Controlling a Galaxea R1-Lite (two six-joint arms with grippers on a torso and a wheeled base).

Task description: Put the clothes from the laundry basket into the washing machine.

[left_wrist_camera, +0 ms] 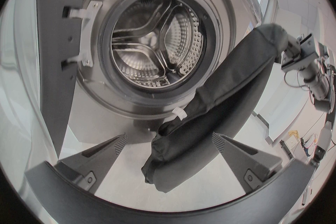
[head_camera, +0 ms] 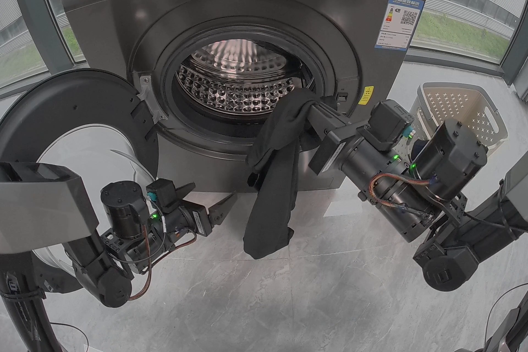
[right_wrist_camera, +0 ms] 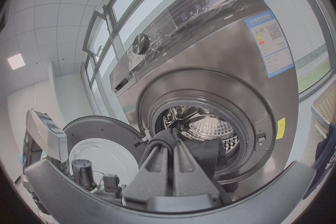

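Head view: right gripper (head_camera: 314,109) clamped on a black garment (head_camera: 275,177) at the lower right edge of the washing machine's (head_camera: 352,23) round opening, cloth hanging down the front panel toward the floor. Left gripper (head_camera: 217,202) low before the machine's front, beside the swung-open door (head_camera: 71,111), fingers spread, holding nothing, apart from the garment. Laundry basket (head_camera: 462,105) on the floor off the machine's right front corner.

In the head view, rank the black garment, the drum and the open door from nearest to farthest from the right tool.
1. The black garment, clamped in the right tool.
2. The drum, just behind the tool.
3. The open door, far over on the robot's left.
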